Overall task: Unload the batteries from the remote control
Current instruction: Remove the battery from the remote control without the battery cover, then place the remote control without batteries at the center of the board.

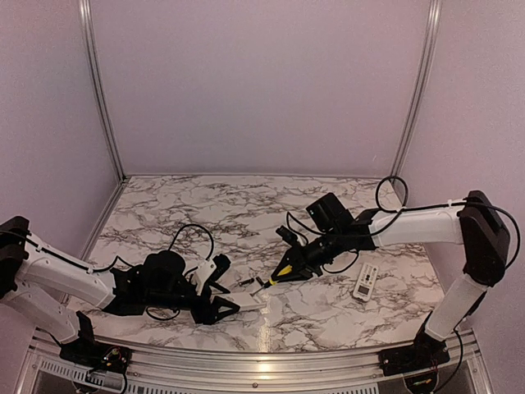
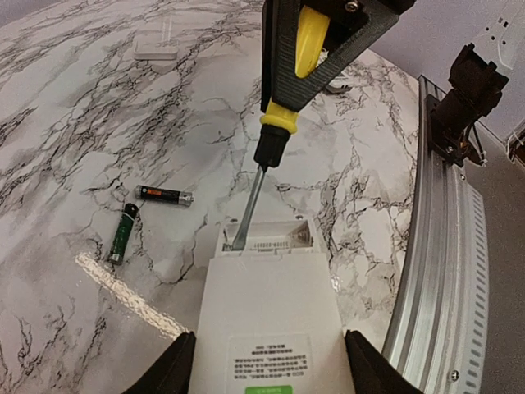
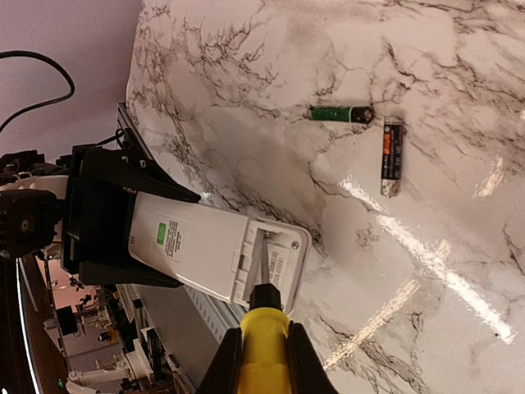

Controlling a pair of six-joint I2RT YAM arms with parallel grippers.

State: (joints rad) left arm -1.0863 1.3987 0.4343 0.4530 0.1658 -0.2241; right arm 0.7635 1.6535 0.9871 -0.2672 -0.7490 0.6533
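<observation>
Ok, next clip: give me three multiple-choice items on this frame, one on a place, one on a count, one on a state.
1. Where do the batteries lie?
A) in the remote
B) on the metal rail
C) on the table beside the remote

2. How many batteries are out?
A) two
B) one
C) four

3. The remote's battery compartment is:
A) covered
B) open, with the screwdriver tip inside
C) open, with nothing near it

Answers:
1 C: both rest on the marble table, apart from the remote that the left hand holds.
2 A: a dark one and a green one show.
3 B: the right hand clamps the yellow handle, and the blade reaches into the uncovered compartment.
</observation>
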